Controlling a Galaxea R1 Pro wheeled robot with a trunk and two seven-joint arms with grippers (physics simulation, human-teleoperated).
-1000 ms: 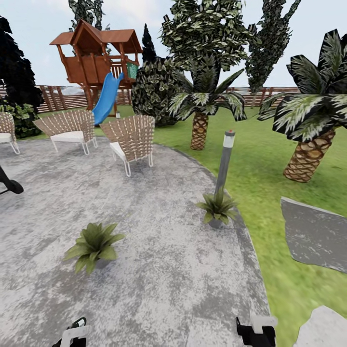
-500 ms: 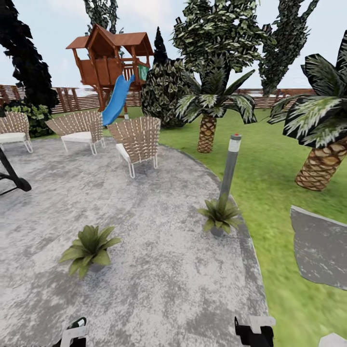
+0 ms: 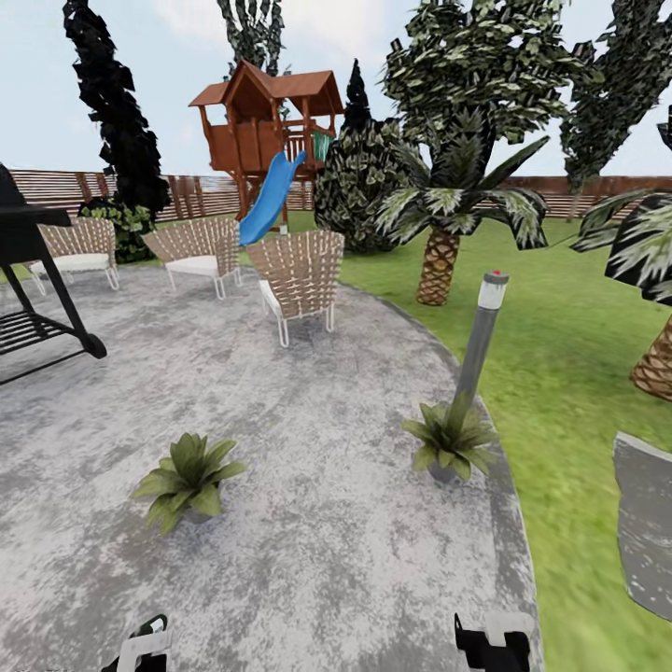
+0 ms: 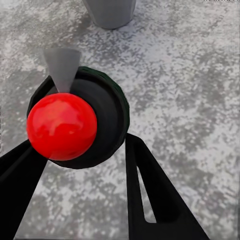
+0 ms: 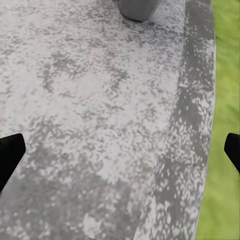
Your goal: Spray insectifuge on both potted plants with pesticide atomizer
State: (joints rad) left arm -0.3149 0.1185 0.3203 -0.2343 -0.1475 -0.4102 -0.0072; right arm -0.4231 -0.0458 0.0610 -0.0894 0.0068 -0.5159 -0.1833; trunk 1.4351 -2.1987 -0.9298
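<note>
Head view: two potted plants sit on the patio (image 3: 308, 560), one (image 3: 189, 476) toward our left, the other (image 3: 452, 441) at the lawn edge, just beside a lamp post (image 3: 478, 345). Wicker chairs (image 3: 301, 273) stand beyond.

Left wrist view: our left jaws (image 4: 75, 165) grip the atomizer (image 4: 82, 120), its dark body and red cap (image 4: 61, 126) between the fingers.

Right wrist view: our right jaws (image 5: 122, 150) are spread wide over the patio edge; a grey pot (image 5: 137, 7) lies ahead.

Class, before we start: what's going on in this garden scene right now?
A wheeled robot faces two potted plants on the paved patio, one beside a lamp post. Its left end effector grips a dark, red-knobbed thing, probably the spray bottle seen from above. The right end effector is open and empty.
</note>
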